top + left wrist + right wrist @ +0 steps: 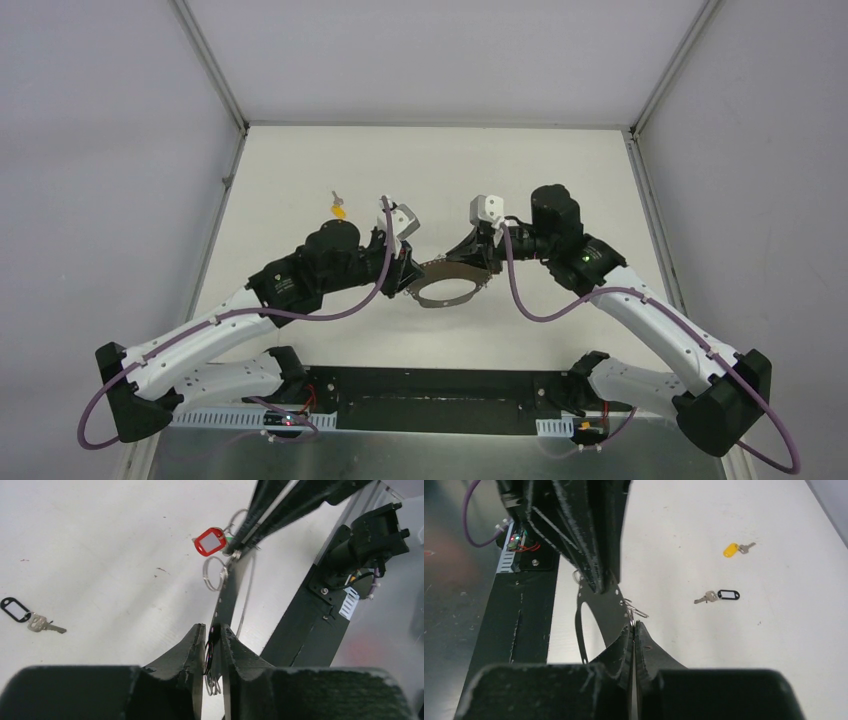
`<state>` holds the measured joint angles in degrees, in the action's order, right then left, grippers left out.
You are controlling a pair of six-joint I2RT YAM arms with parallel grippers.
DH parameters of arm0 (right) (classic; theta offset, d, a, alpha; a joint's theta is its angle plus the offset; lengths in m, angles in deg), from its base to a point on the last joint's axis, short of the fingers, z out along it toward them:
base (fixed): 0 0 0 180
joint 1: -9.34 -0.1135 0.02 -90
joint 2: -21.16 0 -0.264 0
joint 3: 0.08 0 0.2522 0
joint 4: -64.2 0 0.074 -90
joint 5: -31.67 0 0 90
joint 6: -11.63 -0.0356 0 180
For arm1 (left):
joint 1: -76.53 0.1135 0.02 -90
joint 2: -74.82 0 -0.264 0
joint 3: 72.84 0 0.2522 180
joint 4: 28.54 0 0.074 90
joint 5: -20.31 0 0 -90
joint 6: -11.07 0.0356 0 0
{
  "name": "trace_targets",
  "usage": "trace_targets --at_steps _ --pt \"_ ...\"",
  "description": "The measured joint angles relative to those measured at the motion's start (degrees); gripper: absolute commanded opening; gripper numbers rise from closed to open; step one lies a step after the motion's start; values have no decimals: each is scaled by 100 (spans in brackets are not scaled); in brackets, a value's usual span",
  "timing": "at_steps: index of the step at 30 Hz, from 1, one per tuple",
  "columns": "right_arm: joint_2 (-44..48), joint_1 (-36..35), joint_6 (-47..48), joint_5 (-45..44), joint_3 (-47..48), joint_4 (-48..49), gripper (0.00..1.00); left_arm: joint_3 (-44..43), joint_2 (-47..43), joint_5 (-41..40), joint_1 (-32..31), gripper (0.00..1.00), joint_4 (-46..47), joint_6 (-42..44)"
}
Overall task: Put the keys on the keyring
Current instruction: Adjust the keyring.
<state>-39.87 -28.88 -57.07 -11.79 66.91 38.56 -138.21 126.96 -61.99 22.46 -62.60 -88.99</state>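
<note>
The keyring (445,305), a thin grey band loop, hangs between both grippers above the table. My left gripper (214,630) is shut on one end of the band (227,595), with small wire rings and a dark bit between its fingers. My right gripper (633,625) is shut on the other end (601,610). A red-framed tag (210,541) and a small wire ring (215,574) hang at the band by the right fingertips. The black-tag key (719,596) and the yellow-tag key (734,548) lie loose on the table.
The black base plate (440,395) runs along the near edge under the arms. White walls with metal frame bars (215,75) close in the table on three sides. The yellow-tag key (340,208) lies behind the left arm.
</note>
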Motion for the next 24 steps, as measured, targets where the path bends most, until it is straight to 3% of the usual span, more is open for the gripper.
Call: trace_targets --at_steps 3,6,24 --pt "0 7 367 356 0 -131 0 -66 31 -4 7 39 -111 120" --pt "2 -7 662 658 0 -247 0 -240 98 96 13 45 -216 310" --pt "87 -17 1019 1335 0 -385 0 -721 -50 2402 9 43 -382 2424"
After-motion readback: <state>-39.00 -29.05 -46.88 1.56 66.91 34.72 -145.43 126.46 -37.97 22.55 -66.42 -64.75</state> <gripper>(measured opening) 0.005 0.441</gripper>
